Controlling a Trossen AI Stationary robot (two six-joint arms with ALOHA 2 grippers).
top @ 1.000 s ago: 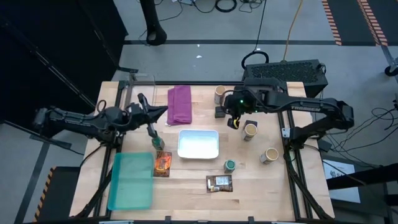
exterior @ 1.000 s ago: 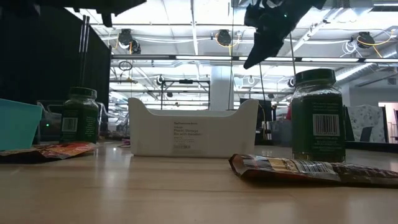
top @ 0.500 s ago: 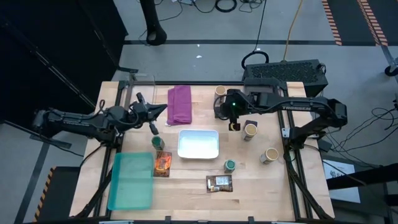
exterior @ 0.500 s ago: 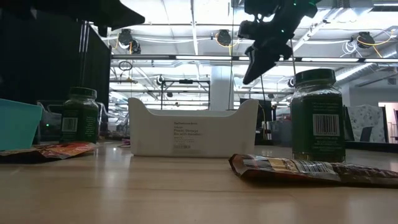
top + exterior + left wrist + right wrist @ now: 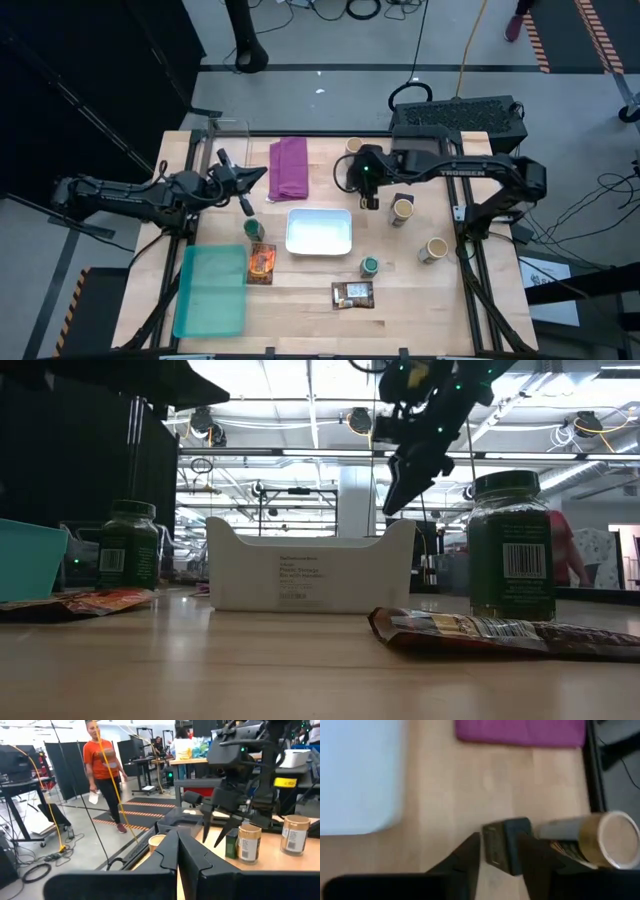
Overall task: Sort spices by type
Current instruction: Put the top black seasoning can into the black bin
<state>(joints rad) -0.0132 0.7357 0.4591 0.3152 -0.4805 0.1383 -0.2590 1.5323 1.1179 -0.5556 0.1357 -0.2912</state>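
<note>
Two grippers are raised over the table. The right gripper (image 5: 367,196) has shifted leftward since a second ago, and its fingers (image 5: 465,860) are now parted and empty, a small dark box (image 5: 502,845) between their tips and a tan-lidded jar (image 5: 590,840) just beside. The left gripper (image 5: 246,205) stays closed, empty, above a green-lidded jar (image 5: 253,229).

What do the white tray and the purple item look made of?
White tray: likely plastic, with smooth, faintly glossy moulded walls and rounded corners. Purple cloth: fabric, matte, with soft folded edges.
</note>
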